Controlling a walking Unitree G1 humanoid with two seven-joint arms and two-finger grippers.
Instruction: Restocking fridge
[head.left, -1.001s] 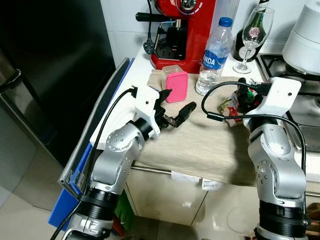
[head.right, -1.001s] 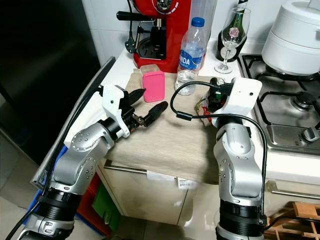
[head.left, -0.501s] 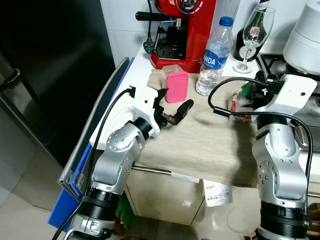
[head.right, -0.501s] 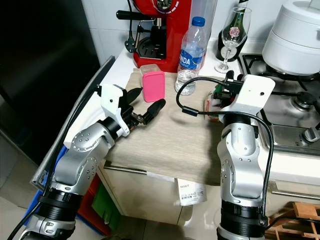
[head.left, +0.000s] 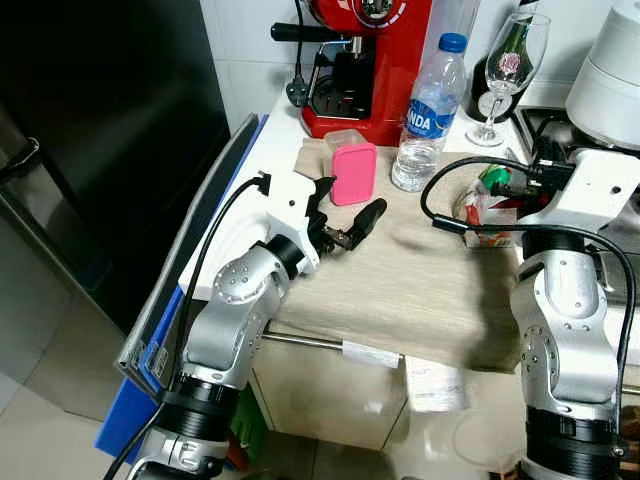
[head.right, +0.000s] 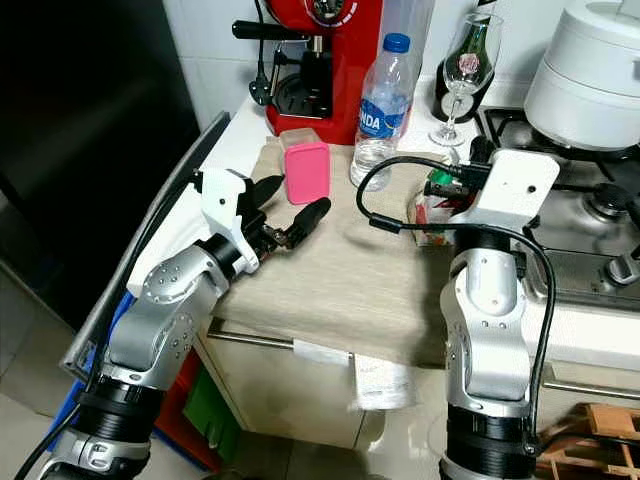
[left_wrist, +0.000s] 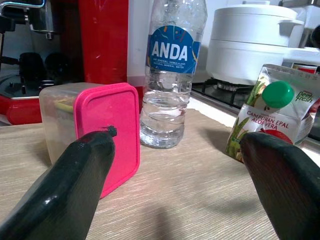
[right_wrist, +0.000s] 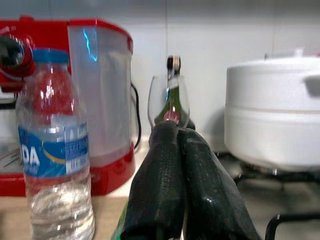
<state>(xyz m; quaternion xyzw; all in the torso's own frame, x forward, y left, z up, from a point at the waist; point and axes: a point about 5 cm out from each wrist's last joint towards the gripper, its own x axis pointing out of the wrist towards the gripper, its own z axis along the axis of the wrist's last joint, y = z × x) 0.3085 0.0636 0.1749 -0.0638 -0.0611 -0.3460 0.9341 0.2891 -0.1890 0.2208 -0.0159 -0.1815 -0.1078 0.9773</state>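
One juice carton (left_wrist: 260, 120) had shifted toward 3 o'clock with the right hand (right_wrist: 182, 135) over the last second. That hand's fingers were pressed together, holding nothing, with the carton beside and below them. Carton sat at 4 o'clock from the water bottle (head.left: 428, 105), above the desk (head.left: 400, 290) edge. Left hand (head.left: 355, 198) hovered spread and empty, just beside the pink-lidded box (head.left: 352, 170). Count: two bottles, one box, one carton, one wine glass (head.left: 508, 70). Fridge (head.left: 100, 150) at 9 o'clock, door closed.

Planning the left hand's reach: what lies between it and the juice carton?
Bare wooden counter and the right arm's black cable, between the left hand and the juice carton, per the left eye view.
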